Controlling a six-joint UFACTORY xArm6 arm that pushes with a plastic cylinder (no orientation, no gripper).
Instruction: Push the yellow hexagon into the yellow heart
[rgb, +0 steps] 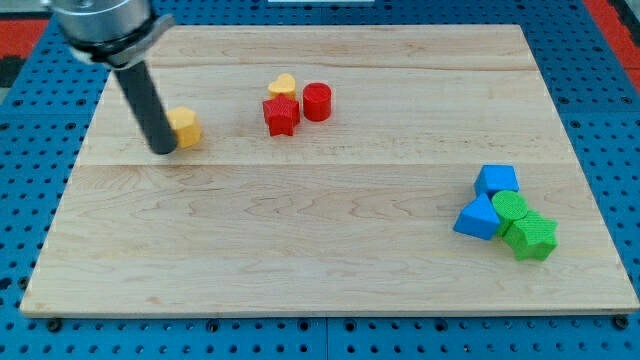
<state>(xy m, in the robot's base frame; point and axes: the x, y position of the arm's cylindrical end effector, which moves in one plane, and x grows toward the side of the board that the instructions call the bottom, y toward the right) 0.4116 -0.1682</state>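
The yellow hexagon (186, 127) lies on the wooden board in the upper left. My tip (163, 150) touches its left side, slightly below its middle. The yellow heart (283, 86) lies to the right of the hexagon, a bit nearer the view's top, well apart from it. The heart touches a red star-shaped block (282, 116) just below it.
A red cylinder (317, 101) stands right of the heart. At the view's right lies a cluster: a blue block (497, 181), a blue triangle (478, 217), a green block (513, 208) and a green star (532, 237). The board (300, 240) lies on a blue pegboard.
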